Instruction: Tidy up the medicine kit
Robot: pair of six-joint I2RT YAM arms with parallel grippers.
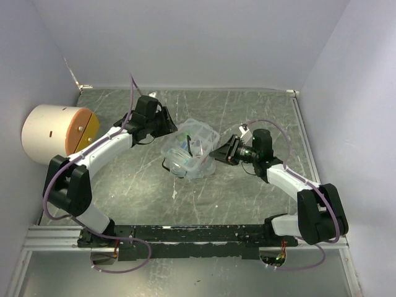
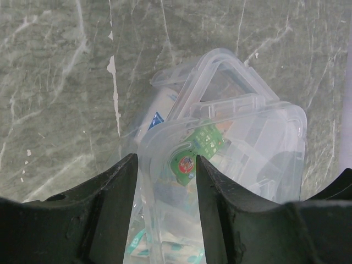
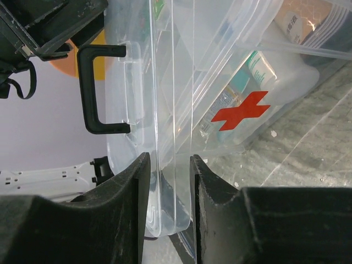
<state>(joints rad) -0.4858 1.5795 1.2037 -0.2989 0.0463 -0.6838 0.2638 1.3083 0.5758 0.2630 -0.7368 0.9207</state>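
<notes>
- We see the medicine kit [image 1: 189, 151] near the middle of the grey marbled table [image 1: 260, 117], between the two arms. It is a small clear plastic case, and it lies flat, with its clear top part held above it.
- The left gripper [image 1: 168, 127] is at the far-left side of the kit, and the right gripper [image 1: 215, 154] is at its right side.
- In the left wrist view, a rounded clear corner of the kit [image 2: 247, 143] sits between the two black fingers [image 2: 118, 187] of the left gripper [image 2: 166, 181]. The plastic fills almost all the gap. We cannot tell whether the fingers press it or only stand beside it.
- Through the plastic in that view we see a small green packet [image 2: 192, 151] and some white packets, blurred.
- In the right wrist view, the right gripper [image 3: 169, 187] has its fingers [image 3: 132, 203] drawn near together, and they pinch the thin clear walls of the kit [image 3: 181, 66].
- In this same view the black handle [image 3: 88, 91] stands upright on the left side of the case, and the red cross [image 3: 240, 114] shows on a clear face at the right, with packets behind it.
- A big white-and-orange cylinder [image 1: 55, 133] lies at the left edge of the table, well apart from the kit.
</notes>
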